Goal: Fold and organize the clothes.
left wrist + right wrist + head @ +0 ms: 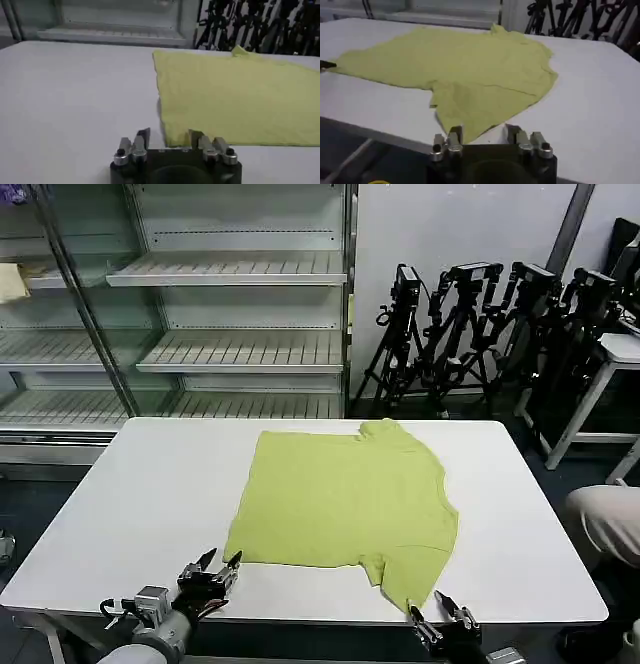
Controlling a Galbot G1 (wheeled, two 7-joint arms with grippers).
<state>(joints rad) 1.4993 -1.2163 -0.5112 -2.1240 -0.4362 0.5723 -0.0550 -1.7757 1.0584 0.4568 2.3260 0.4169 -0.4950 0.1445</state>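
Observation:
The clothes, one lime yellow-green T-shirt (345,504), lie flat on the white table (150,494), plain side up, with a sleeve reaching toward the front edge. My left gripper (221,564) has just closed on the shirt's near left corner (167,140), its fingers straddling that corner in the left wrist view (169,135). My right gripper (441,608) has just closed at the front edge, on the tip of the sleeve (465,132), which points between its fingers (482,131). Both grippers hold the shirt.
Empty wire shelving (240,349) stands behind the table. Black camera tripods (480,324) crowd the back right, beside a small white table (615,354). A beige fabric thing (605,519) sits at the right edge. Bare tabletop lies left and right of the shirt.

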